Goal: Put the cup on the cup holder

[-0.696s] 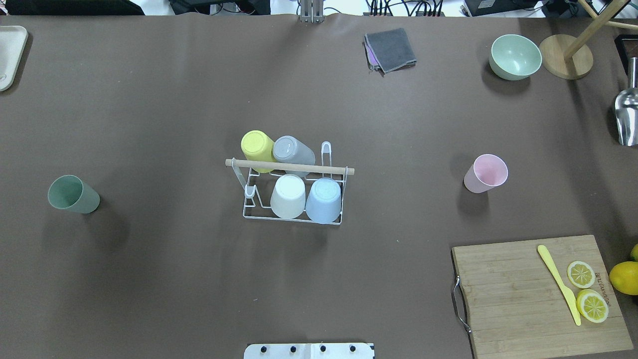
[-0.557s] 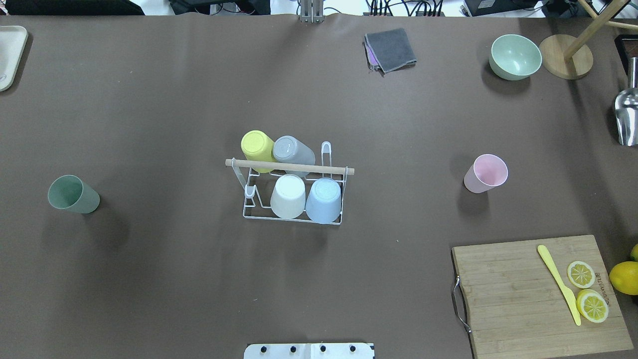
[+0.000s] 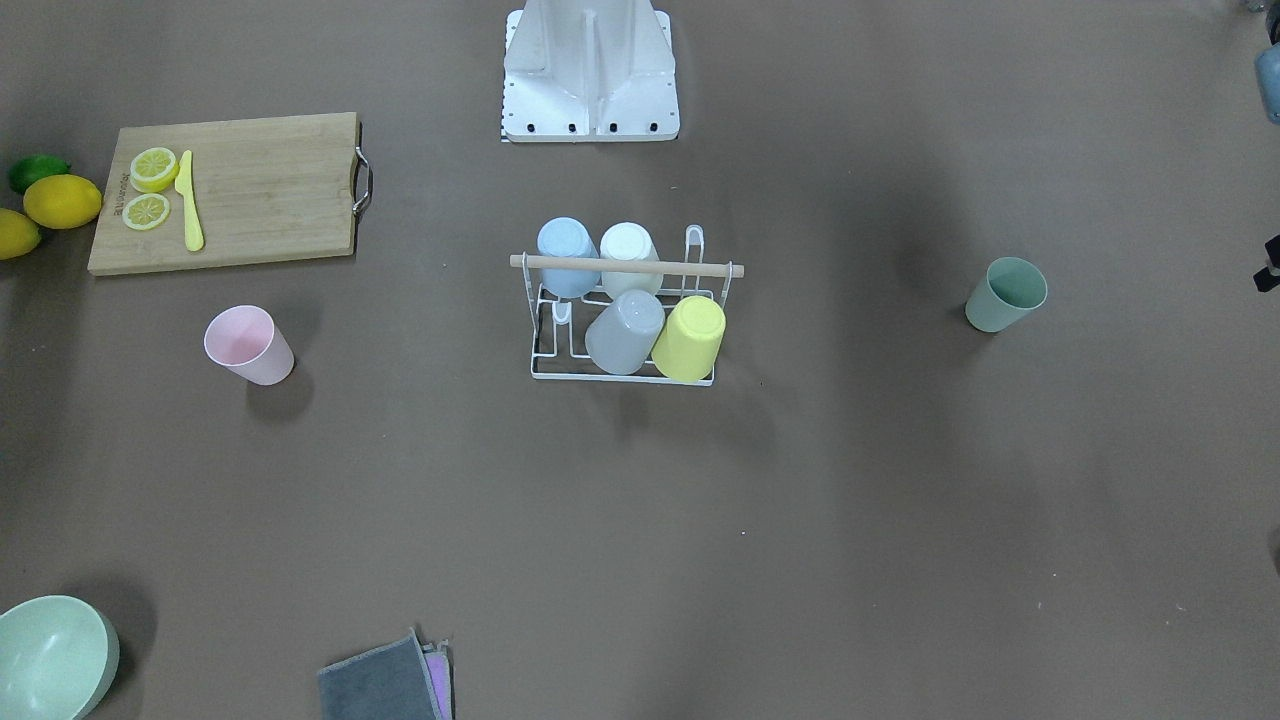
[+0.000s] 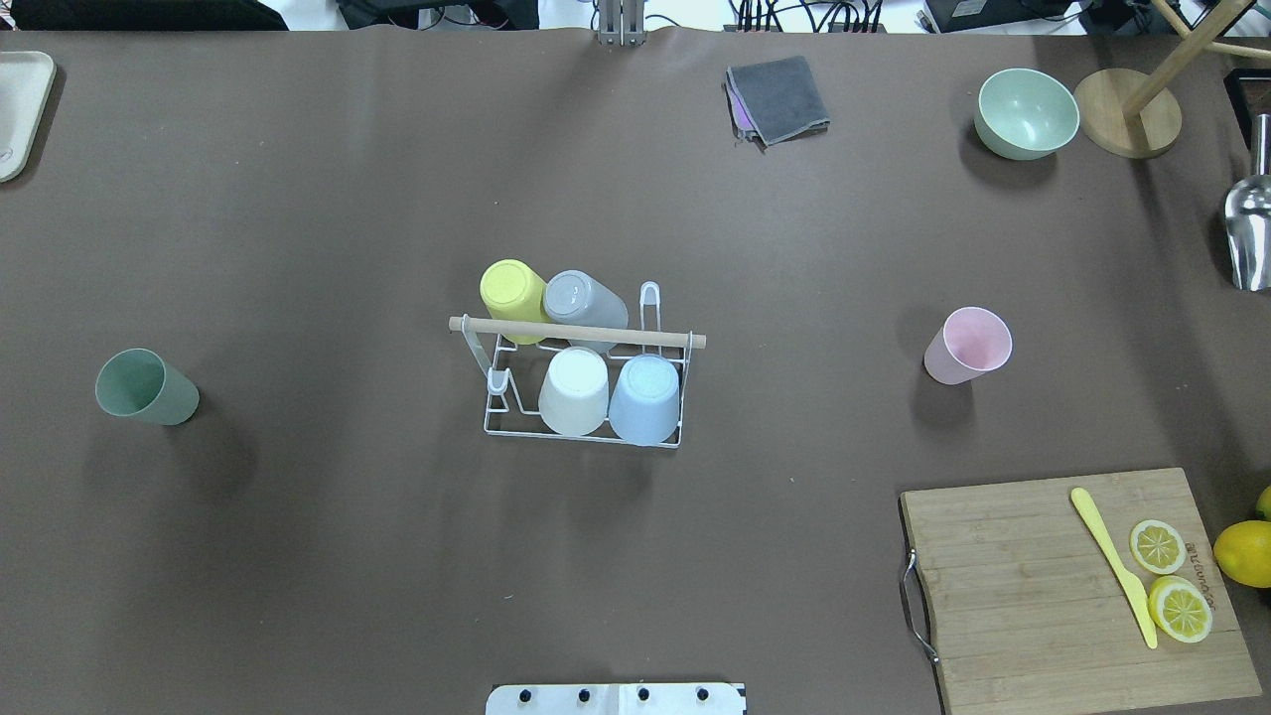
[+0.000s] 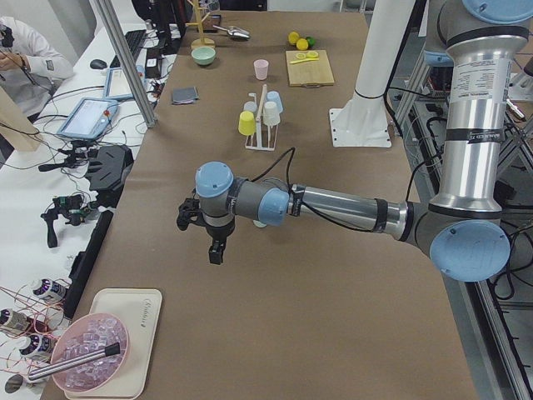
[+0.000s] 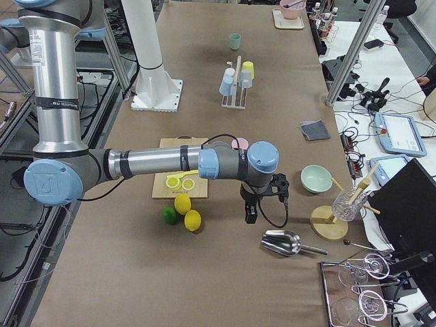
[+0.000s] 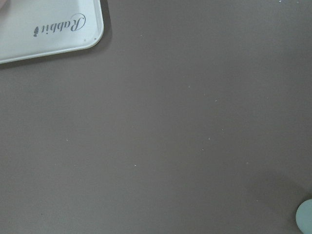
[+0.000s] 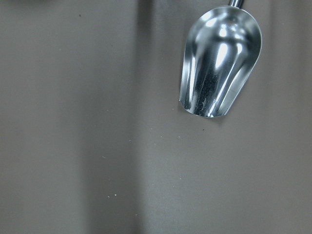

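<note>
4 tapered cups (image 4: 574,390), white wire cup holder (image 4: 655,338)

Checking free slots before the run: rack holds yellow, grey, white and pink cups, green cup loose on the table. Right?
No: the fourth cup on the cup holder is the blue cup, not pink; the overhead view shows the pink cup loose on the table. The rest holds.

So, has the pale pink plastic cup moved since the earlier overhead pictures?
No. The pale pink plastic cup sits just as far from the wooden cutting board and its top edge in the overhead view.
</note>
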Available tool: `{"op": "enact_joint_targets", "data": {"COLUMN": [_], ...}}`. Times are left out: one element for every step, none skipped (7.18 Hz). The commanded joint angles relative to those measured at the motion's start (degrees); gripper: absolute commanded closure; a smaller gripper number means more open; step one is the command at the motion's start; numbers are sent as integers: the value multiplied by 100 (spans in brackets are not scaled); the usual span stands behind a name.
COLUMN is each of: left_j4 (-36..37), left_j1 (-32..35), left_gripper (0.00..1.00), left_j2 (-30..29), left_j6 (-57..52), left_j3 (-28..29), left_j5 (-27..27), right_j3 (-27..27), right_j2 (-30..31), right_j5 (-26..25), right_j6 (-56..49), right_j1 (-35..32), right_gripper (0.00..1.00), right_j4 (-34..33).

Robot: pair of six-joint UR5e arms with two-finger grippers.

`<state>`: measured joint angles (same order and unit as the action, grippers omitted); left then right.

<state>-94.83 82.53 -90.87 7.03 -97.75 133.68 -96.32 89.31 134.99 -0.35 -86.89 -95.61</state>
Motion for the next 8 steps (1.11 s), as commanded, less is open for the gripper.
{"op": "enact_joint_targets", "data": {"left_j4": [0, -44, -44, -70, -114, -149, -158, -193], "left_j1": [0, 0, 9, 9, 9, 9, 9, 9], "left_gripper": [2, 2, 2, 2, 2, 2, 2, 2], "left_j2": [-1, -1, 8, 16, 121, 148, 218, 236], "left_j6": [0, 0, -9, 0, 0, 9, -9, 35], "left_j3": [-8, -8, -16, -16, -95, -96, -96, -113], "left_j5": [0, 0, 0, -9, -9, 0, 0, -9], "right_j3": [0, 8, 52, 61, 78, 61, 105, 1], "right_j2": [-1, 8, 16, 17, 17, 17, 17, 17], "right_j5": [-25, -16, -16, -7, -7, -16, 19, 71], "right_j6": [-9, -9, 26, 26, 9, 43, 44, 61], "right_j1": [-13, -21, -21, -13, -13, -13, -13, -13], "right_gripper": [0, 0, 0, 0, 0, 0, 0, 0], "right_j4": [7, -1, -1, -1, -1, -1, -10, -1]}}
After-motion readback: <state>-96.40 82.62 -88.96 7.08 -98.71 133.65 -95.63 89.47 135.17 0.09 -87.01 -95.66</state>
